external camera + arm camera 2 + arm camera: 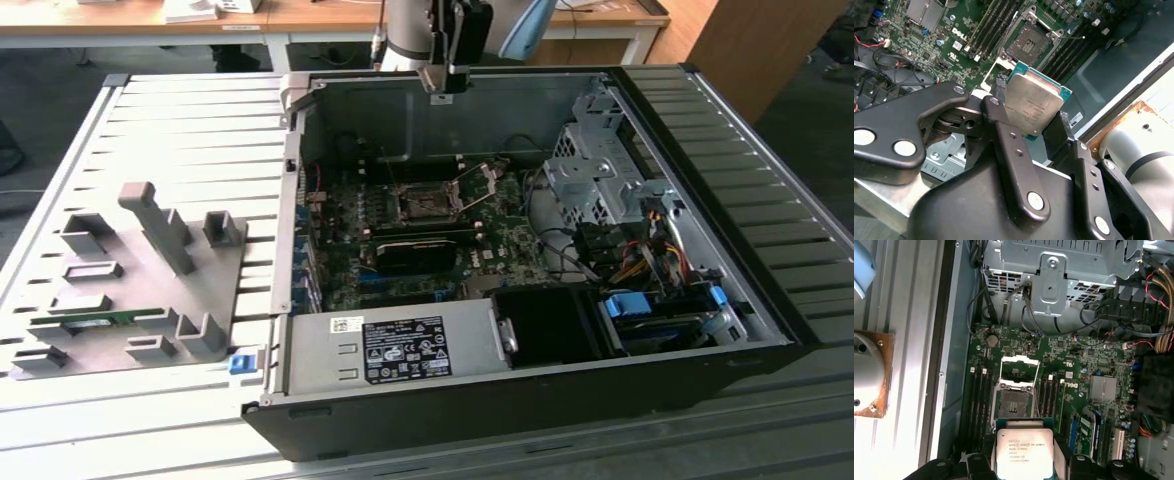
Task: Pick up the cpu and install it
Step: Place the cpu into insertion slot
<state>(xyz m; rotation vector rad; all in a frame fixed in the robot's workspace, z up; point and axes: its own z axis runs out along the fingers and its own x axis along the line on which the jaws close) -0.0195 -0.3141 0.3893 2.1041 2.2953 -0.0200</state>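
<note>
As the jaws hold it, the cpu (pixel 1024 452) looks silvery-grey.

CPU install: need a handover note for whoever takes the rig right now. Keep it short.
The pincer is shut on the cpu, gripping its edges.
The cpu hangs above the open computer case, clear of the motherboard.
The socket is open and empty, its frame flipped up.
Done: pickup. Left: seating the cpu in the socket.
</note>
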